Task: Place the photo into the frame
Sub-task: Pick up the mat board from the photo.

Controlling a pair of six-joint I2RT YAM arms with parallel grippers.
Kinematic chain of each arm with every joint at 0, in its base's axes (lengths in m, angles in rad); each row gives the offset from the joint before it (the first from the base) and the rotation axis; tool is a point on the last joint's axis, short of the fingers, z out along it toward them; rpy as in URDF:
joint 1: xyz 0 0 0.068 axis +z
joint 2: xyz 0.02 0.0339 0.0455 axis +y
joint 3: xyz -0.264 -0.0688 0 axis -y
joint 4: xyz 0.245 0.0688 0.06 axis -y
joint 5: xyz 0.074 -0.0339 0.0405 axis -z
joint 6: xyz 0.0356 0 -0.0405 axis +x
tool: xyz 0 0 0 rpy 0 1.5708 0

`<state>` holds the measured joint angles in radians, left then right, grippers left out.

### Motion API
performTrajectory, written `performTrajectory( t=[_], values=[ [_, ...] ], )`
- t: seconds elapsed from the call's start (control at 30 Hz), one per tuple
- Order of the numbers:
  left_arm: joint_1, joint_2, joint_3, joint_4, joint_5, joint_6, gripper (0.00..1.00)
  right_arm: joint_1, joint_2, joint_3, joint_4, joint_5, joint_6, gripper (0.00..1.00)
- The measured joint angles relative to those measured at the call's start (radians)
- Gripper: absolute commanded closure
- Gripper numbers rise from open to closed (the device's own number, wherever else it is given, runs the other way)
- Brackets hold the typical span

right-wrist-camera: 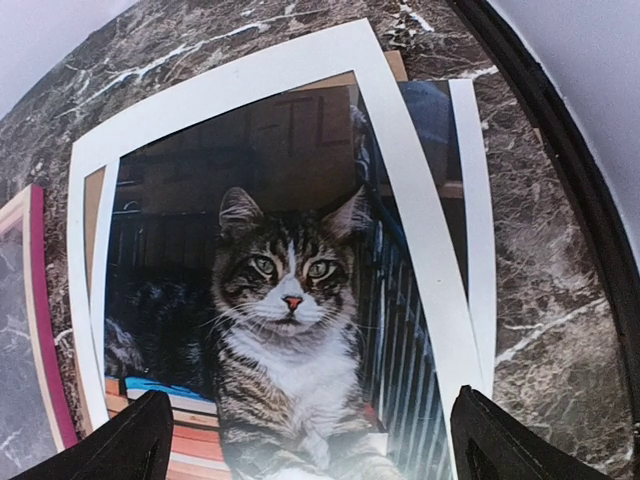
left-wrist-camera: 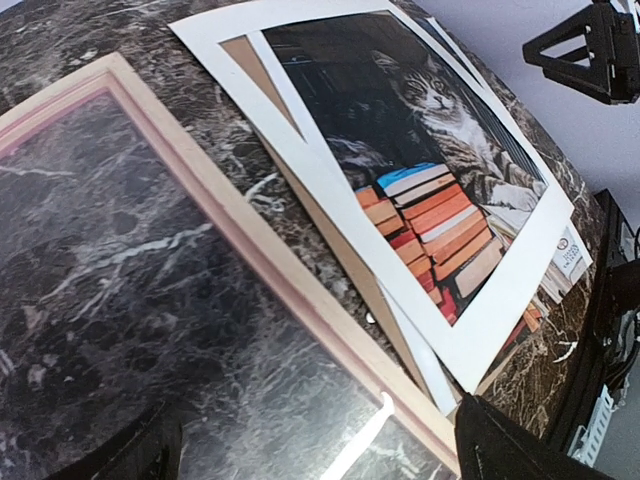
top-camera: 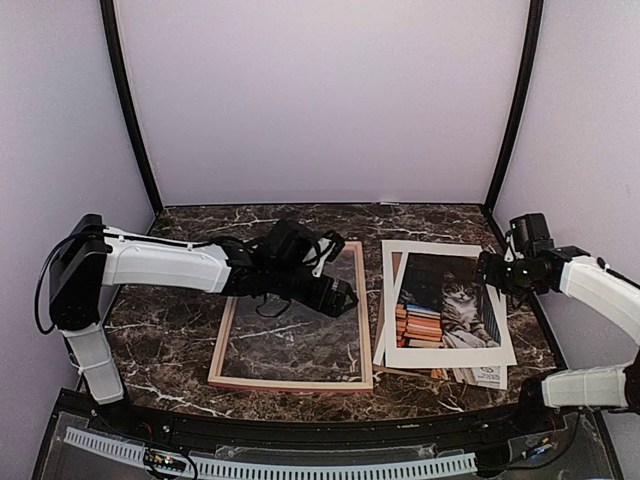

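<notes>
Photo of a grey tabby cat beside stacked colourful books lies flat on the dark marble table, just right of the thin rectangular wooden frame, which shows pale wood with pink edges. A white paper mat sits askew over the photo, with brown cardboard showing beneath. A small printed leaflet pokes out at the front edge. The left end effector hangs released over the frame's right side. The right end effector, also released, hovers at the photo's edge farthest from the frame.
</notes>
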<state>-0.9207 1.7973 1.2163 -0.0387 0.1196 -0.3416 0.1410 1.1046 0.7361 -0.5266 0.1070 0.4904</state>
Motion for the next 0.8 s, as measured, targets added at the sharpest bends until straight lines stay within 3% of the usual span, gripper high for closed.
performTrajectory(
  t=[0.33, 0.8],
  values=[
    [-0.101, 0.196, 0.174, 0.011, -0.014, -0.018, 0.06, -0.025, -0.135, -0.286, 0.077, -0.069, 0.142, 0.06],
    [-0.146, 0.345, 0.275, 0.033, -0.024, -0.038, 0.09, -0.031, -0.233, -0.350, 0.127, 0.087, 0.251, 0.01]
  ],
)
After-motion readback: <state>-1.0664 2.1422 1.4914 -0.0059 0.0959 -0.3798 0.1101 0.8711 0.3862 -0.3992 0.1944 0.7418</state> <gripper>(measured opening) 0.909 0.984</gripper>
